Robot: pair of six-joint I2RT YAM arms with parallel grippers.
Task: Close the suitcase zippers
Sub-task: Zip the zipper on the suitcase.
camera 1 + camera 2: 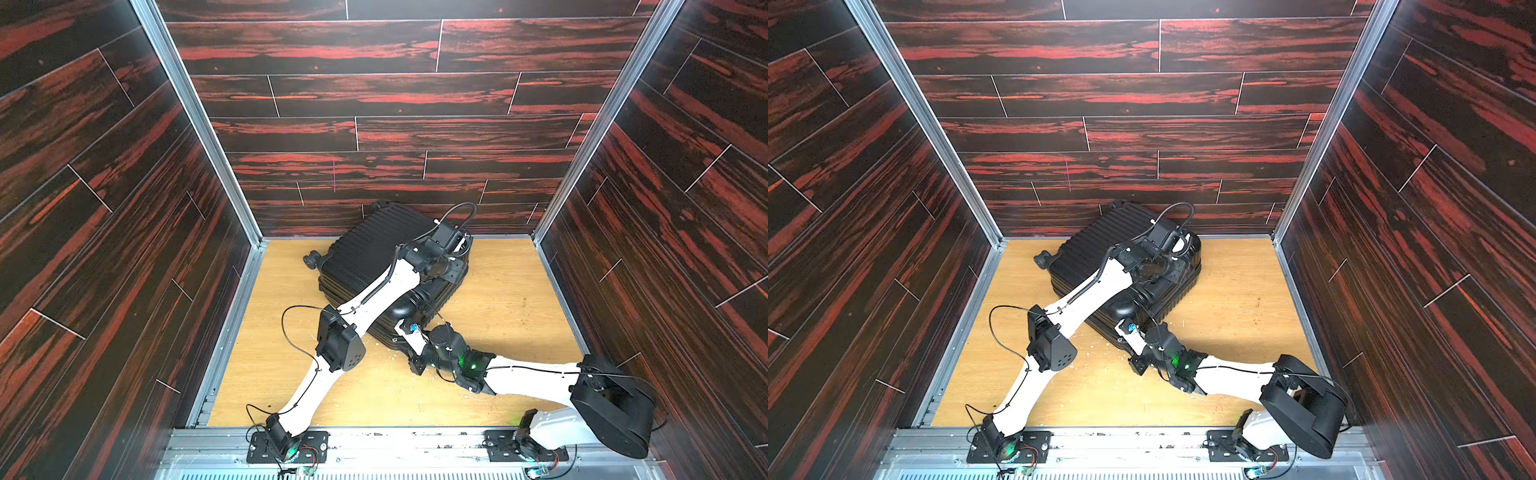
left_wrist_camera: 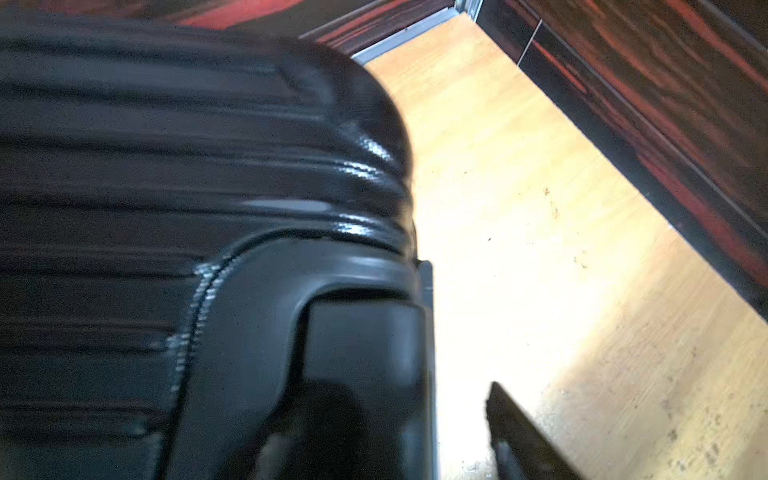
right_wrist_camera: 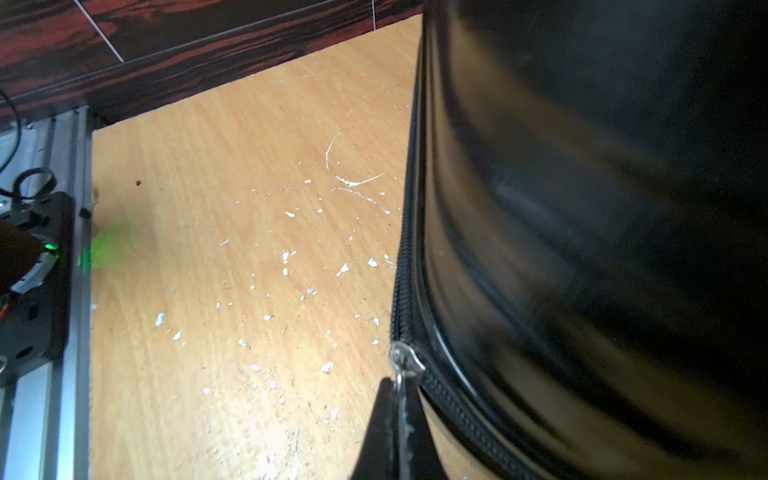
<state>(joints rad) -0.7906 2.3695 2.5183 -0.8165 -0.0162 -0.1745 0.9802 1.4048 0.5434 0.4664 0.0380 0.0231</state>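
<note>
Now the suitcase [image 1: 365,253] lies flat on the table [image 1: 511,299] by the back wall [image 1: 374,124]. The right pincer [image 3: 397,399] pinches the silver zipper tab [image 3: 404,360]; the left pincer [image 2: 453,374] is apart, holding nothing. Pull hard, and the tab may slip out, or the loose suitcase may slide.

You get the suitcase [image 2: 208,166] blurred in the left wrist view; the right wrist view's edge cuts off the zippers [image 3: 405,266] and the jaws of the right gripper [image 3: 399,386].
</note>
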